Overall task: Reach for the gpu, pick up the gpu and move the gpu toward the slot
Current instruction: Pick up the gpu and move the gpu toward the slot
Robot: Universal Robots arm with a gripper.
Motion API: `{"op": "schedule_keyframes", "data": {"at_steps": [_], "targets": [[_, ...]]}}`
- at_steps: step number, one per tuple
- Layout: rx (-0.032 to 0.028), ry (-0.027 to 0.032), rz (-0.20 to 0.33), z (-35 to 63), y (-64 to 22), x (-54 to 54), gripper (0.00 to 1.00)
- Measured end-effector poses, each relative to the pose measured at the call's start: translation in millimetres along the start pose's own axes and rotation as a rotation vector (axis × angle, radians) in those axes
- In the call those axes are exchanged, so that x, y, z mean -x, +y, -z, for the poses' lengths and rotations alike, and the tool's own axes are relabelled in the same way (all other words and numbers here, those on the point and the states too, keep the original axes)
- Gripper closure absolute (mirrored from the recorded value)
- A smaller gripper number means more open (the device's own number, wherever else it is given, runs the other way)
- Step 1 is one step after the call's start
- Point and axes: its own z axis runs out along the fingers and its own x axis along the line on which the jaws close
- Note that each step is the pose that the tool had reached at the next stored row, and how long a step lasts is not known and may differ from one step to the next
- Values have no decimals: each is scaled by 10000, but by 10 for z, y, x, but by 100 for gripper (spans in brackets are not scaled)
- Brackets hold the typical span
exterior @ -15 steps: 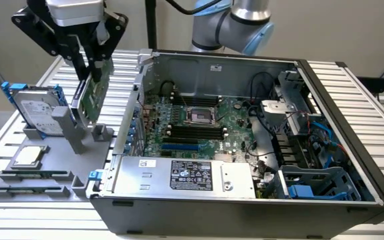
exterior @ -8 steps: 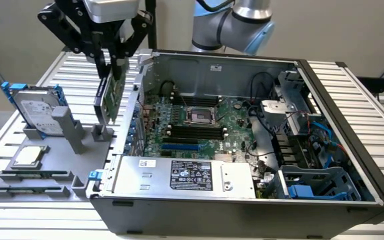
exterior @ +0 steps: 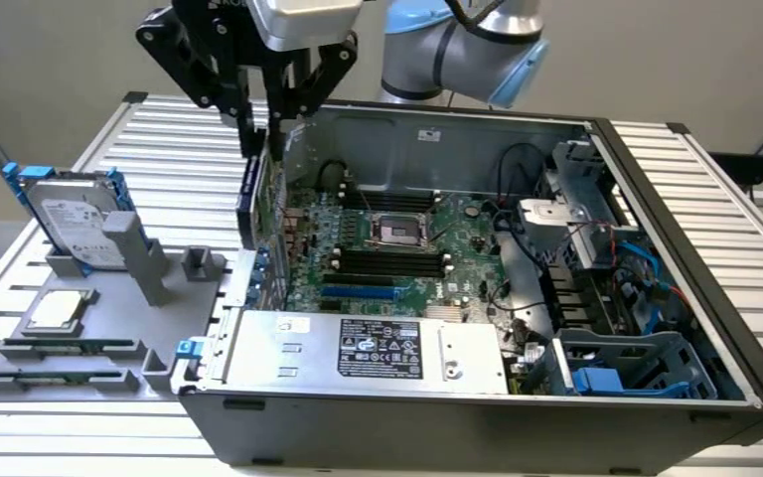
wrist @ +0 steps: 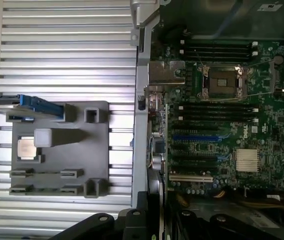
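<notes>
End effector (exterior: 265, 124) clenched on gpu (exterior: 251, 194), card hanging edge-on at its 6 o'clock, long axis near vertical, over case (exterior: 488, 437) wall, slots (exterior: 355, 294) toward 4 o'clock.

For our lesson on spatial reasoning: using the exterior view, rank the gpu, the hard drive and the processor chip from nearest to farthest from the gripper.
1. gpu: held edge-on directly beneath the gripper.
2. hard drive: upright in the holder, toward the exterior view's left.
3. processor chip: flat on the holder, below the drive.
</notes>
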Motion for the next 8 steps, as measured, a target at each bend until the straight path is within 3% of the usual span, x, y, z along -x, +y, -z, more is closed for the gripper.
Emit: {"op": "schedule_keyframes", "data": {"at_steps": [8], "targets": [[-1, 286, -13, 11, -1, 362, 74]]}}
